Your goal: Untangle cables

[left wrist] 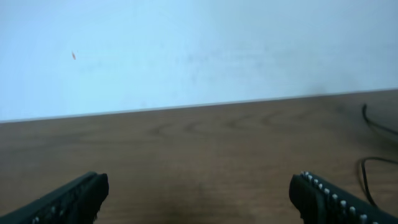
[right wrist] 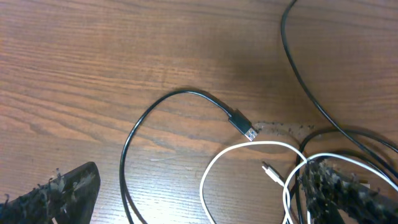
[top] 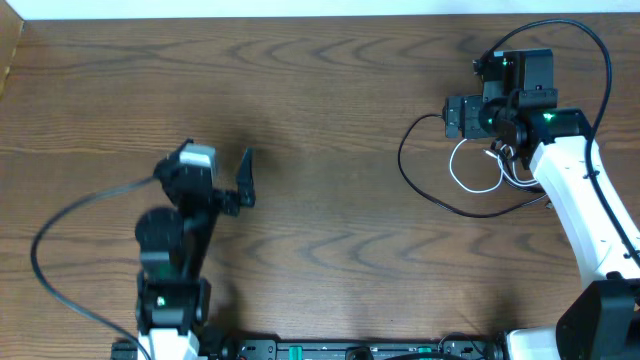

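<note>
- Desk: brown wood grain, filling the overhead view. Its far edge meets a pale wall in the left wrist view.
- Right arm: white link reaching from the near right corner to the far right part of the desk. Its base is cut off by the frame.
- Left arm: black, at the near left, well apart from the cables. Its lower part is cut off.
- Right jaws: wide open, gripping nothing. One finger is over bare wood. The other finger lies over the bundle and hides the crossing beneath it.
- Left jaws: wide open, empty. Only the finger tips show at the frame bottom.
- Black cable: on the desk, far right, in a wide loop that runs out of the right wrist view.
- White cable: a smaller loop inside the black one. Its strands vanish under the finger.
- Dark cord: cut off at the frame edge, and it cannot be told which cord it is.
- Black plug: metal-tipped, lying flat just beside the white loop.
- White plug: small, within the white loop, with details too fine to make out.
</note>
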Robot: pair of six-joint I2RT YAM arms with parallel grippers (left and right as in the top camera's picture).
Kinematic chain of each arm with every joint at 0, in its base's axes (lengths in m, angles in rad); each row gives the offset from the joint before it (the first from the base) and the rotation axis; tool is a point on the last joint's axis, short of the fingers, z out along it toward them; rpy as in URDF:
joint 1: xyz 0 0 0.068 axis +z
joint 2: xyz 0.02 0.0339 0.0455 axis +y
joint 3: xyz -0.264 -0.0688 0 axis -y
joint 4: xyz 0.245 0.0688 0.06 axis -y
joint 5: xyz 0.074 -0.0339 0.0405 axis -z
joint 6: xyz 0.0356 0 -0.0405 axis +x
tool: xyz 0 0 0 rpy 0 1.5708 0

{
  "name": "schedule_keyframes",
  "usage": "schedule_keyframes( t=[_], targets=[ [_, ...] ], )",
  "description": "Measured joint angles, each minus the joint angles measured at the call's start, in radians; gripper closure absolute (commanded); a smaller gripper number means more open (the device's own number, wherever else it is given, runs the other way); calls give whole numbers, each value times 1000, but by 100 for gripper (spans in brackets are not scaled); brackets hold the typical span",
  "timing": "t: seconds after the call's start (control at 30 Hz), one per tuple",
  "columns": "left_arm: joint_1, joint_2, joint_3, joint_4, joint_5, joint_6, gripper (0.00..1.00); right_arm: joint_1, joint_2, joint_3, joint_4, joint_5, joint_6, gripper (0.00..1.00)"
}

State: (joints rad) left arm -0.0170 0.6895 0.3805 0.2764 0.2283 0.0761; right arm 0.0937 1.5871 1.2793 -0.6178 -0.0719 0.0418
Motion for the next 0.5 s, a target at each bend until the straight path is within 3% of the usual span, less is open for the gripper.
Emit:
schedule_keyframes(
  t=[0.2,0.5],
  targets=[
    [0,-207,-176,78,-21,3,2,0,0,0,0,0,0,1],
    [0,-436,-329,73,-63,3,2,0,0,0,0,0,0,1]
  ],
)
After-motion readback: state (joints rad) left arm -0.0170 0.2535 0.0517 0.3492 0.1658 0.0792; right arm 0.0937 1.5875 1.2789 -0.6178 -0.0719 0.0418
